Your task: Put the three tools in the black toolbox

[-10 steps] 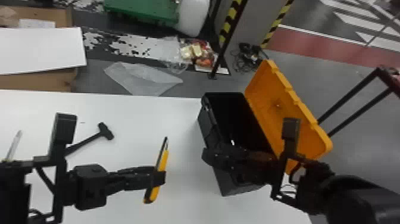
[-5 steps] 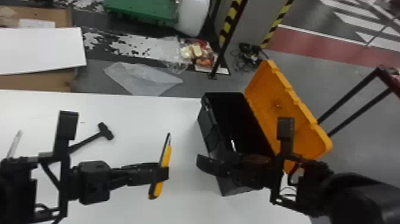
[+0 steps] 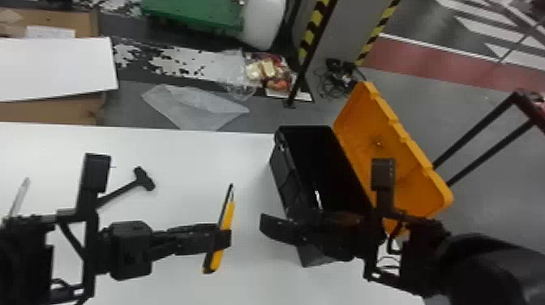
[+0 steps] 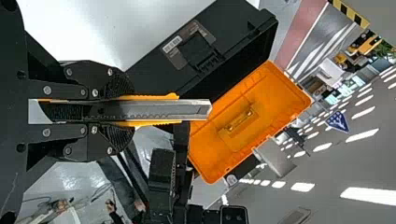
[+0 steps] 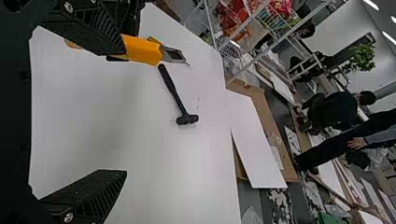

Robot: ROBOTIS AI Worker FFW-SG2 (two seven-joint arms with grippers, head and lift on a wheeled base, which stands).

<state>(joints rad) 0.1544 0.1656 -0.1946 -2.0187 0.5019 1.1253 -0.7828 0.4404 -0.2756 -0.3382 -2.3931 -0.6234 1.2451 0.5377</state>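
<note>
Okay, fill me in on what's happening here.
A two-armed robot is partway through a packing job. Its left hand grips a yellow utility knife above the white table. Its right hand is open and empty, between the knife and the black toolbox, whose orange lid stands open. The hammer and a slender tool are still to be packed, lying on the table beyond the left arm.

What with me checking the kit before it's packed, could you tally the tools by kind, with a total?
Hammer: 1
Knife: 1
Slim pale tool, perhaps a screwdriver: 1
Total: 3
</note>
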